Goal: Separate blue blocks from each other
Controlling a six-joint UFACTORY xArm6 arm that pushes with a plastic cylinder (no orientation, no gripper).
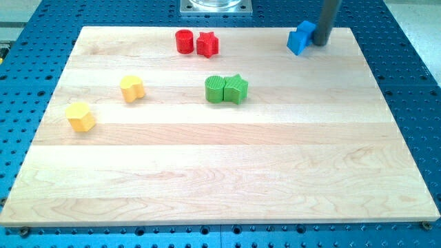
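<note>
Near the far right corner of the pale wooden bench (227, 172), a bright blue angular block (300, 38) lies close to the top edge; my tip (320, 43), the lower end of the dark straight rod, stands just beside it on the view's right, seemingly touching or nearly so. There are no jaws on this end effector, so it is neither apart nor together; it is a bare rod and clamps on nothing.

Whether the blue shape is one block or two pressed together I cannot tell; the rod hides part of it, and no second blue block shows anywhere else on the bench. If two are there, they are touching, and I judge the separation not yet done; the whole push apart is left.

The other pairs lie away from the work: a red round block (183, 41) just apart from a red star block (207, 45) near the top edge; a green round block (215, 89) touching a green star block (236, 89) at mid-bench; a yellow heart-like block (131, 88) and a yellow hexagonal block (80, 116), apart, toward the left edge.
</note>
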